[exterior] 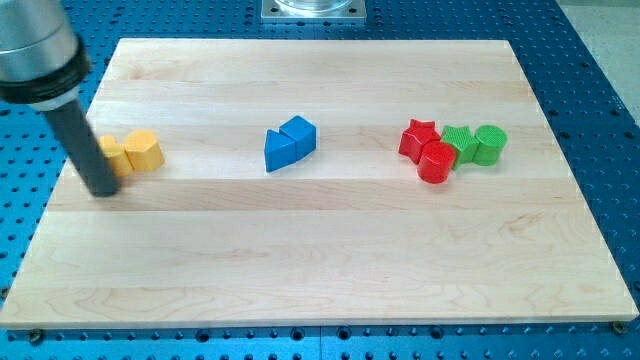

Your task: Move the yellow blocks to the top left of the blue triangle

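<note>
Two yellow blocks lie at the board's left: one is a rounded, hexagon-like piece, the other sits touching its left side and is partly hidden by my rod. My tip rests on the board just below-left of that hidden yellow block, close to or touching it. The blue triangle lies near the board's middle, with a blue cube-like block touching its upper right. The yellow blocks are well to the left of the blue triangle, at about the same height.
At the right stands a cluster: a red star, a red cylinder, a green star-like block and a green cylinder. The wooden board lies on a blue perforated table. A metal mount is at the view's top.
</note>
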Available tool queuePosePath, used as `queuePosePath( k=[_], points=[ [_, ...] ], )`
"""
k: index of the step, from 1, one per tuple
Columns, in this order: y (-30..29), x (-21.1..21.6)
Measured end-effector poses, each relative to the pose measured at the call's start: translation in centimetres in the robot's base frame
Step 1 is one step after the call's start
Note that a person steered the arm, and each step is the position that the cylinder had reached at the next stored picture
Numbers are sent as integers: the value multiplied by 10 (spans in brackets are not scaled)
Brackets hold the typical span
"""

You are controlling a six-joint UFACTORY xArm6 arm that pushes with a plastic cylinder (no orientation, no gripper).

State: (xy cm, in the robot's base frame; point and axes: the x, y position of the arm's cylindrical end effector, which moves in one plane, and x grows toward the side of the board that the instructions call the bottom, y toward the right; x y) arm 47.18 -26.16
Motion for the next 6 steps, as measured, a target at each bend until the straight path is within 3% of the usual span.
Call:
queuePosePath(
  k=[1, 3, 5, 6],
  points=[
    [-32, -13],
    [104, -71],
    [100, -60],
    [144, -55]
  ],
)
